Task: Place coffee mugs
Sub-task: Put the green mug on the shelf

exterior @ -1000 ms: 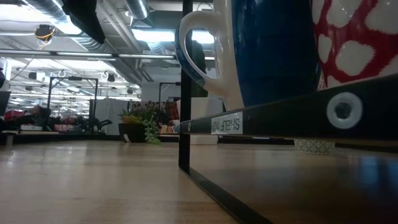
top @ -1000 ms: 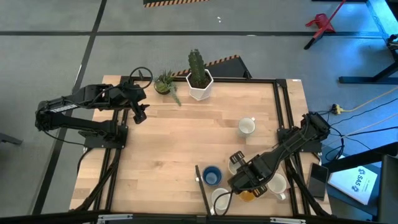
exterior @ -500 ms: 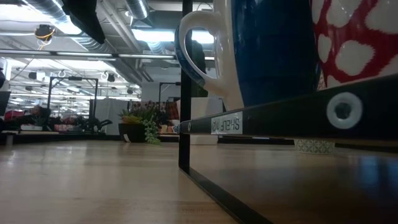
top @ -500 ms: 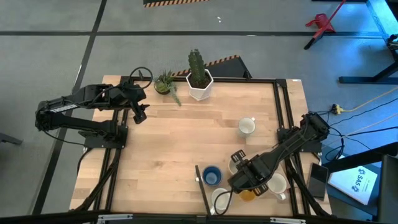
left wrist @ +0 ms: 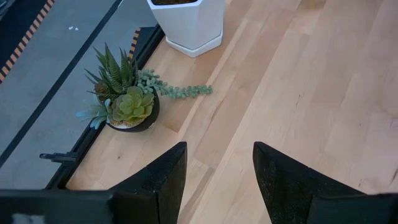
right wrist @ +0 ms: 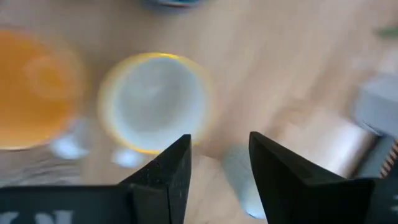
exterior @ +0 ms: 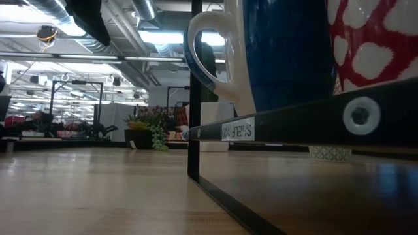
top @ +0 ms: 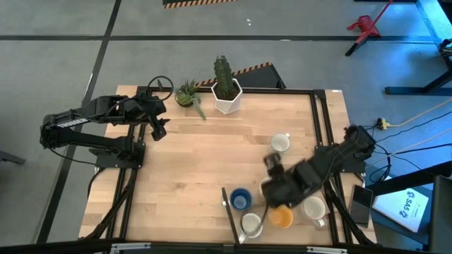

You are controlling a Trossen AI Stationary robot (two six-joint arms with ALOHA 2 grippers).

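Six coffee mugs show in the high view. A white one [top: 280, 143] stands alone mid-right. Near the front edge stand a dark blue one [top: 241, 200], a white one [top: 251, 224], an orange one [top: 282, 216] and two more white ones, one partly hidden under my right gripper. My right gripper [top: 277, 189] hovers open above this group. Its wrist view looks down on the white mug [right wrist: 155, 109] and the orange mug [right wrist: 31, 87], with nothing between its fingers [right wrist: 217, 168]. My left gripper [top: 159, 130] waits open at the far left [left wrist: 217, 180].
A white hexagonal cactus pot [top: 227, 97] and a small succulent pot [top: 187, 95] stand at the far edge. A black bar [top: 230, 212] lies beside the blue mug. In the low view the blue mug [exterior: 287, 52] looms close behind a black frame [exterior: 194, 91].
My right gripper has pulled up and toward the table's far edge, away from the mugs at the near edge. The orange mug, half covered by it before, now stands uncovered on the table.
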